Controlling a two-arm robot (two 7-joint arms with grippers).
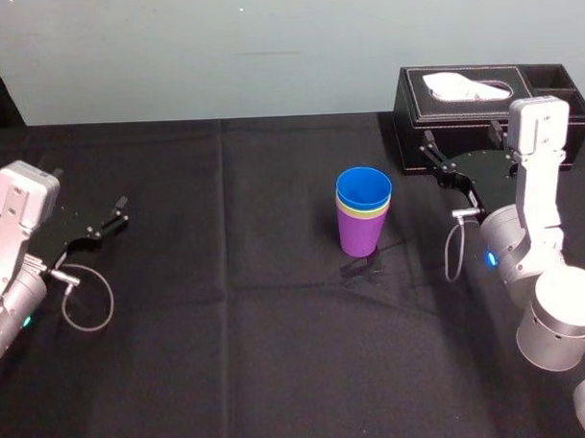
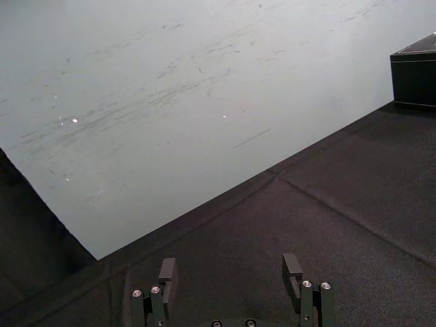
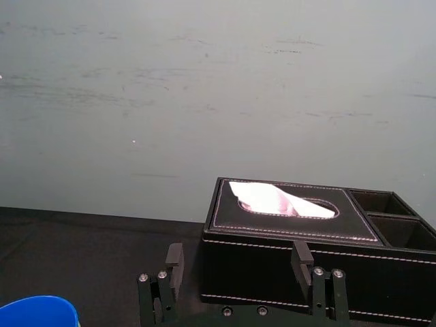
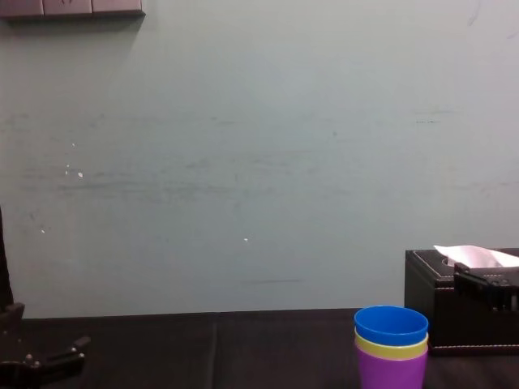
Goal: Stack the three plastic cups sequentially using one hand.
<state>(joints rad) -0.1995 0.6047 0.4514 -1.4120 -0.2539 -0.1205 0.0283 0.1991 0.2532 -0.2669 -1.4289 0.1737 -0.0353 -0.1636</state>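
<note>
The three plastic cups stand nested in one upright stack at the middle of the black table: the purple cup (image 1: 359, 238) at the bottom, the yellow-green cup (image 1: 354, 212) showing as a band, the blue cup (image 1: 364, 190) on top. The chest view shows the same stack (image 4: 391, 350), and the blue rim (image 3: 34, 310) peeks into the right wrist view. My right gripper (image 1: 439, 170) hovers to the right of the stack, apart from it, open and empty (image 3: 238, 257). Far to the left, my left gripper (image 1: 119, 212) is parked, open with nothing between its fingers (image 2: 230, 269).
A black tissue box (image 1: 490, 97) with a white tissue sits at the back right, just behind the right gripper (image 3: 293, 231). A pale wall bounds the table's far edge. Loose cables hang by both wrists.
</note>
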